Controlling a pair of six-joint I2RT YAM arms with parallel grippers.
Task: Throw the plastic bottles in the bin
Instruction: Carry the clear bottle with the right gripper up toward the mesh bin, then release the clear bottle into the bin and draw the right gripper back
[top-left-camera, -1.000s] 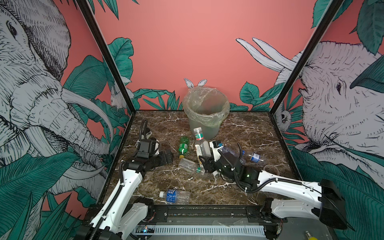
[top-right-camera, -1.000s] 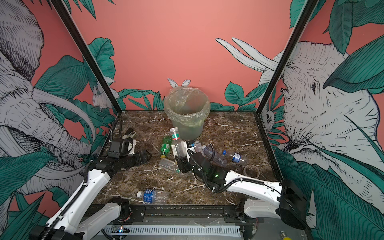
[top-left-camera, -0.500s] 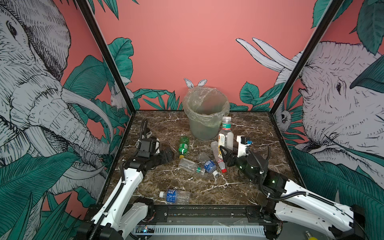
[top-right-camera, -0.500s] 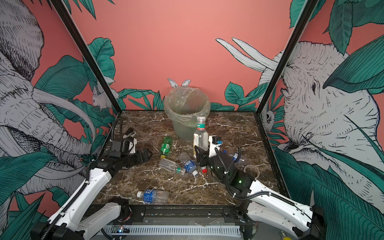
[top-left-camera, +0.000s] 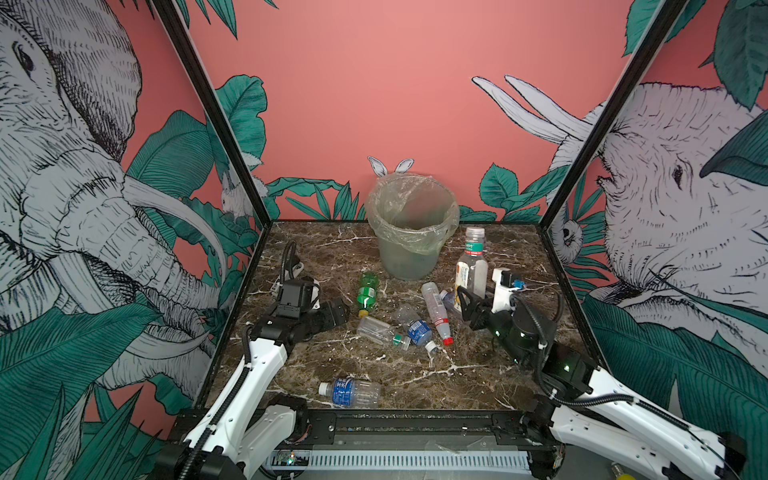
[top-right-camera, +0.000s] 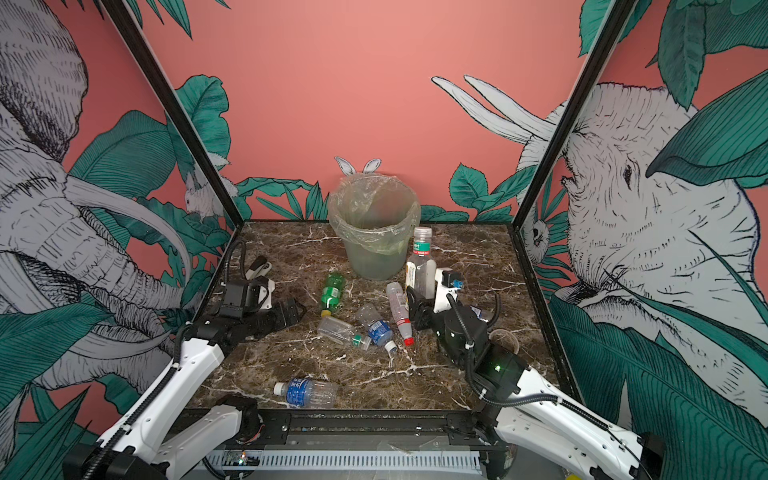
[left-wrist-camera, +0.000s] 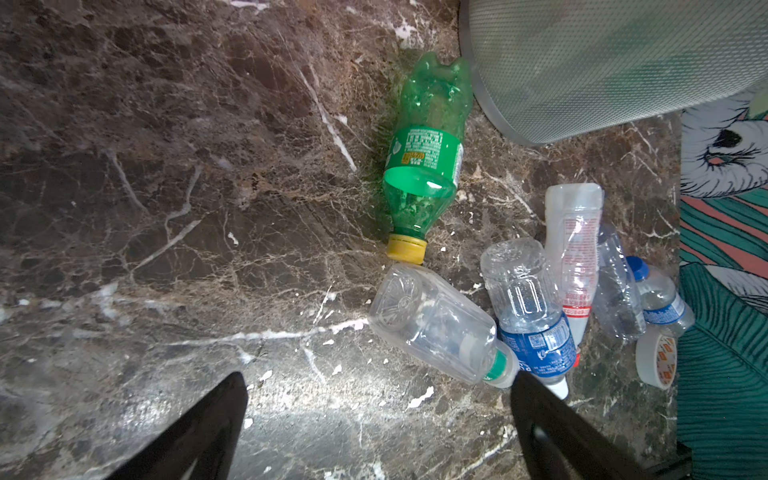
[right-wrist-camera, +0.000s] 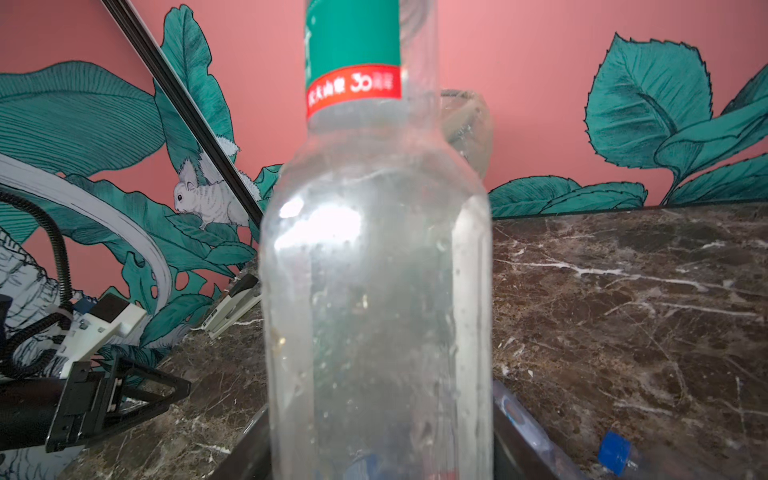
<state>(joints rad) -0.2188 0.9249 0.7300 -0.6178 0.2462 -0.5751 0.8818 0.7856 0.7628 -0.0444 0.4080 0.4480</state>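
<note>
The bin (top-left-camera: 411, 232) (top-right-camera: 374, 232), grey-green with a clear bag over its rim, stands at the back middle. My right gripper (top-left-camera: 473, 299) (right-wrist-camera: 380, 453) is shut on a clear plastic bottle (top-left-camera: 471, 266) (top-right-camera: 422, 266) (right-wrist-camera: 374, 270) with a green-and-red neck label, upright just right of the bin. Several plastic bottles lie in front of the bin: a green one (top-left-camera: 368, 289) (left-wrist-camera: 428, 158), a clear green-capped one (top-left-camera: 378, 330) (left-wrist-camera: 432, 324), a blue-labelled one (top-left-camera: 415, 328) and a red-capped one (top-left-camera: 436, 305). Another (top-left-camera: 351, 390) lies near the front edge. My left gripper (top-left-camera: 332, 311) (left-wrist-camera: 376, 382) stands open and empty beside the clear one.
A white-and-black stapler-like object (top-right-camera: 257, 266) (right-wrist-camera: 232, 305) lies at the back left by the wall. A roll of tape (left-wrist-camera: 656, 357) and a small blue-capped bottle (left-wrist-camera: 660, 295) lie right of the cluster. Printed walls close the marble table (top-left-camera: 415, 374) on three sides.
My right gripper has carried the upright bottle from above the cluster to the right, beside the bin. The left arm has stayed still.
</note>
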